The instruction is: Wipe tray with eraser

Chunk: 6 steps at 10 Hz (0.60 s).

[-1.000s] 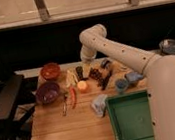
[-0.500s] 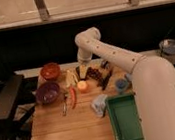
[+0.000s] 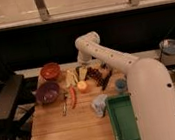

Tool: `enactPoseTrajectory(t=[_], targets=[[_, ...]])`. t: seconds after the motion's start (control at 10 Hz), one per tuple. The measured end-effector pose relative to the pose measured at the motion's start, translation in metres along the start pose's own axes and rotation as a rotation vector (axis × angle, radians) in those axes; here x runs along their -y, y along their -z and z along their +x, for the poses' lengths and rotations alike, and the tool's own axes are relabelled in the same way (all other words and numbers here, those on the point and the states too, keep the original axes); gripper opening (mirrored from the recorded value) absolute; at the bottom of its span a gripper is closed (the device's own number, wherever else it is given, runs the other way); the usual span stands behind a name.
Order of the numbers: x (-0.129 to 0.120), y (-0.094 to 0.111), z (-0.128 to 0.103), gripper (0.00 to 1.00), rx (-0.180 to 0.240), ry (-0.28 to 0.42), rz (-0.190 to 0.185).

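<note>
Reaching toward the back of a cluttered wooden table (image 3: pixel 57 136), a one-armed mobile robot closes in on its tool, and the wiping has not yet begun. At far left stands a black office chair (image 3: pixel 6 106). On the table beside it sit an orange bowl (image 3: pixel 50 71) and a purple bowl (image 3: pixel 48 92), then a red chili (image 3: pixel 73 97) and a pale yellow banana-like piece (image 3: pixel 71 78).

The gripper (image 3: pixel 82 63) hangs low over the table's far edge, just above an orange fruit (image 3: pixel 82 86). Its jaws stand spread wide, with nothing seen between them. A small dark block that appears to be the eraser (image 3: pixel 77 70) lies just beside it, between the banana-like piece and the jaws, though it is hard to make out.

Further right come a dark grape bunch (image 3: pixel 96 75), a thin black stick (image 3: pixel 106 79), a blue cup (image 3: pixel 120 84) and a pale blue cloth (image 3: pixel 100 105). The green tray (image 3: pixel 125 124) sits at the near right corner, well apart from the gripper.

Over the last second the white arm (image 3: pixel 109 58) has swung left and dipped, and its bulk now hides the tray's right rim. That suggests the pickup is imminent. Carrying the eraser across to the tray would come after.
</note>
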Motion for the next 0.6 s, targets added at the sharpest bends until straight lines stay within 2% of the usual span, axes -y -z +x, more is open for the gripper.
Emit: enactPoseTrajectory(t=[0.4,0.6], targets=[[0.007,0.002,0.008,0.8,-0.017,0.014,0.021],[0.017,-0.005,0.007,0.8,-0.028,0.005,0.035]])
